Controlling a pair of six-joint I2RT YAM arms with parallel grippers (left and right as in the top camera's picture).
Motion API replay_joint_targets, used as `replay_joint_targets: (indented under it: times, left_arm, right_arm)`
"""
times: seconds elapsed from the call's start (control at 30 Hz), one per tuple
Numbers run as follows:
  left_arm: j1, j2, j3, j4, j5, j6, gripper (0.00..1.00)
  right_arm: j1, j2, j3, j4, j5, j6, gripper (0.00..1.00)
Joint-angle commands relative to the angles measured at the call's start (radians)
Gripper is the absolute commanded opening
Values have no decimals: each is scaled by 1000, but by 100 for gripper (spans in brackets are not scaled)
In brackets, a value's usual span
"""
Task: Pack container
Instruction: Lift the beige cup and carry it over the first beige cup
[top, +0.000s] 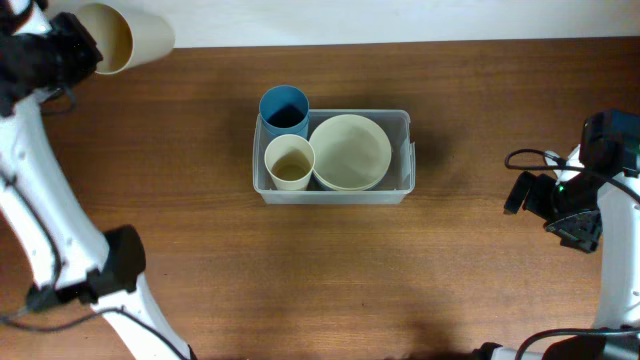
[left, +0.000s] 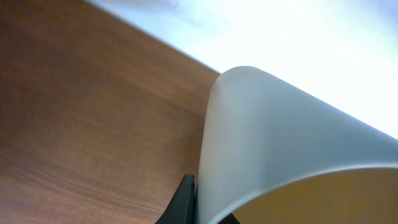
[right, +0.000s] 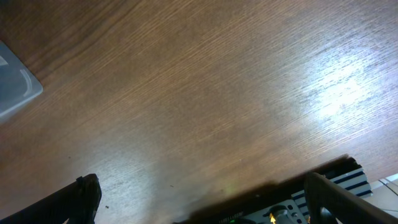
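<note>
Left arm (top: 40, 200): long white tubular links, bulky black joint housings, thin black cable running along the links. Right arm (top: 622, 270): white link, black wrist block, looped black cable, small green light. Right claw (right: 202, 193): matte black fingers, with a ribbed black-and-white strip beside one.

Tabletop (top: 200, 230) was brown wood, fine straight grain, satin finish; showed bright glare patch in right wrist view. Container (top: 404, 122) looked translucent plastic, smooth, faintly frosted. Large cream cup (top: 125, 38) looked smooth matt plastic. Blue cup (top: 284, 108), small cream cup (top: 289, 162), cream bowl (top: 350, 152) looked same: smooth, matt plastic.
</note>
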Motion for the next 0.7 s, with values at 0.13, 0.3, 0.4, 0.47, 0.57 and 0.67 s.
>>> replay_joint_targets:
  times: [0.13, 0.3, 0.4, 0.47, 0.57, 0.67]
  left_arm:
    - [-132, -318, -357, 0, 38, 91, 1]
    - [-245, -474, -629, 0, 38, 91, 2]
    - [-306, -535, -728, 0, 29, 91, 1]
    - [-348, -563, -771, 0, 2, 90, 2]
    - [-401, -578, -800, 0, 0, 90, 2]
    - [-450, -571, -808, 0, 0, 77, 1]
  right_arm:
    - [3, -10, -3, 2, 8, -7, 99]
    - [3, -10, -3, 2, 8, -7, 99]
    - [3, -10, -3, 2, 8, -7, 99]
    - [3, -10, -3, 2, 8, -7, 99]
    - [3, -10, -3, 2, 8, -7, 99]
    - [3, -10, -3, 2, 8, -7, 99]
